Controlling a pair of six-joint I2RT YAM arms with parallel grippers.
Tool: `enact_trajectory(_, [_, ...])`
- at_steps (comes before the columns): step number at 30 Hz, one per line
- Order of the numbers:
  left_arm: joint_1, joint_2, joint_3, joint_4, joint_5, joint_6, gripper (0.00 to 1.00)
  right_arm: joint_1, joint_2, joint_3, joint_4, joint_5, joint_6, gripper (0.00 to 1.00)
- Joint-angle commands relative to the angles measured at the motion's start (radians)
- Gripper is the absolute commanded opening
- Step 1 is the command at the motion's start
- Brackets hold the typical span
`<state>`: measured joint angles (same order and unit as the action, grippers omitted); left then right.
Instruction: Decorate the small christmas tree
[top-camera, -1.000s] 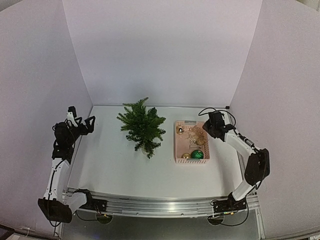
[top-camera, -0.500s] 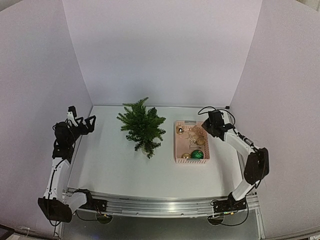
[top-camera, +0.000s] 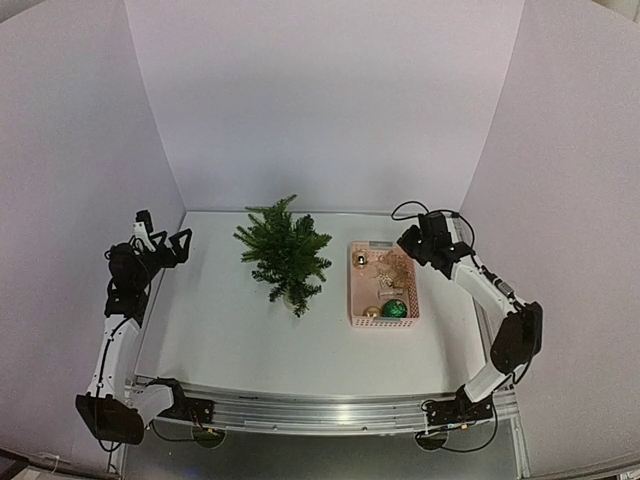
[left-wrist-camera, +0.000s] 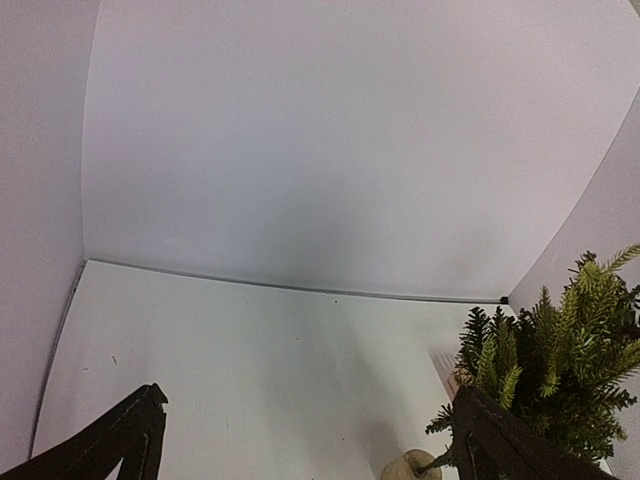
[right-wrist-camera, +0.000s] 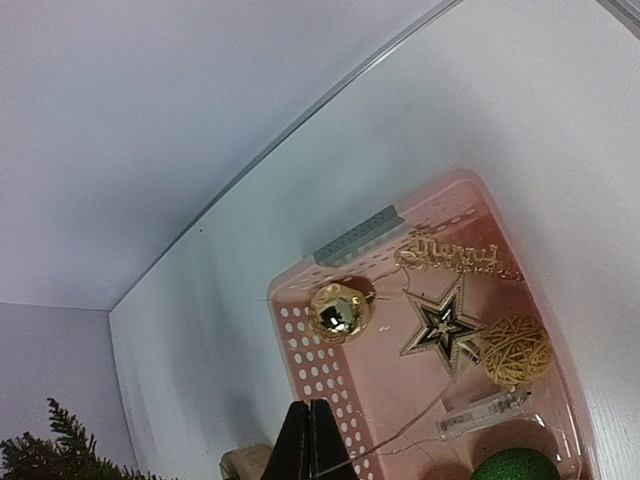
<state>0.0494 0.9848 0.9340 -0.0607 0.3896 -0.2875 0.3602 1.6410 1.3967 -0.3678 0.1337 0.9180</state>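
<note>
The small christmas tree (top-camera: 285, 255) stands upright at mid table, bare of ornaments; it also shows at the right of the left wrist view (left-wrist-camera: 560, 370). The pink basket (top-camera: 352, 300) to its right holds a shiny gold ball (right-wrist-camera: 340, 310), a gold star (right-wrist-camera: 445, 325), a gold "Merry" sign (right-wrist-camera: 450, 255), a woven gold ball (right-wrist-camera: 515, 350), a clear battery box (right-wrist-camera: 480, 415) and a green ball (right-wrist-camera: 515, 468). My right gripper (right-wrist-camera: 309, 440) is above the basket's far right corner, shut on a thin light-string wire (right-wrist-camera: 400, 432) leading to the battery box. My left gripper (top-camera: 178, 245) is open and empty, raised at the far left.
Pale walls enclose the table on three sides. The tree's small pale base (left-wrist-camera: 408, 467) sits on the white tabletop. A grey label (right-wrist-camera: 355, 235) is on the basket's far rim. The metal rail with the arm bases (top-camera: 320, 410) runs along the near edge.
My right gripper has risen a little and shifted toward the back over the basket. The left arm has not moved.
</note>
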Motion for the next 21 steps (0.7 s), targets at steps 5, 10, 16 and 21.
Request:
enact_trajectory(5, [0.001,-0.013,0.002,0.056,0.006,0.027,1.00,0.051,-0.046,0.128,-0.002,-0.063,-0.014,0.00])
enact_trajectory(10, [0.001,-0.018,-0.004,0.085,0.009,0.039,1.00,0.065,-0.034,0.191,-0.002,-0.102,-0.022,0.00])
enact_trajectory(16, [0.000,-0.021,-0.005,0.084,0.007,0.051,1.00,0.079,-0.020,0.284,-0.002,-0.145,-0.097,0.00])
enact_trajectory(21, [0.001,-0.023,-0.006,0.086,0.008,0.057,1.00,0.087,-0.003,0.353,-0.001,-0.218,-0.126,0.00])
